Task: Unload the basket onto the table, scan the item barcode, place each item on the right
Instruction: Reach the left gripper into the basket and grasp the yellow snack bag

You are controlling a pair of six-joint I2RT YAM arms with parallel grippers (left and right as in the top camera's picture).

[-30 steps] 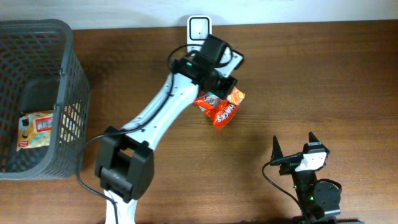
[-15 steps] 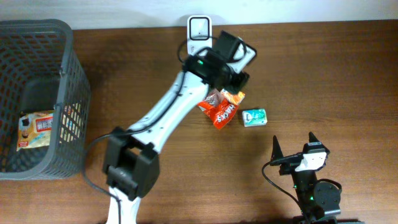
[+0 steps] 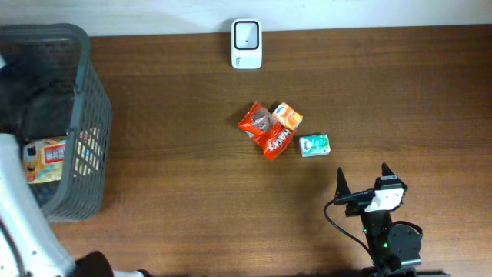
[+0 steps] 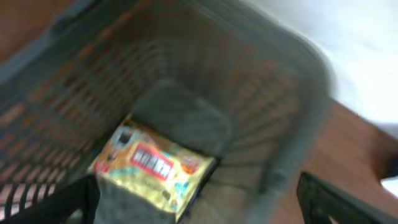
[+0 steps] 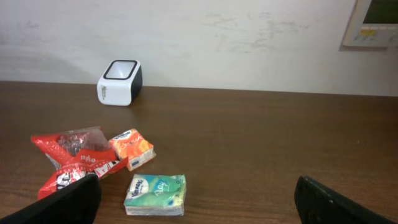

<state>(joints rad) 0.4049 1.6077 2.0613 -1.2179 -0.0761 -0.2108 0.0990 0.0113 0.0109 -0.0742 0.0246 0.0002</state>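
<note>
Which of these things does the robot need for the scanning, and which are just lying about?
Likely for the job: white scanner; grey basket; yellow packet inside it; left gripper, open over it.
Just lying about, it seems: red snack packet; orange pack; green tissue pack; right gripper, open, touching nothing.

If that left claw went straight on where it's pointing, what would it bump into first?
Probably the yellow snack packet lying in the grey basket; the left claw is open above it, though blur hides depth.

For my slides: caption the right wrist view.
White scanner behind red snack bag, orange packet and green tissue pack on wooden table.
</note>
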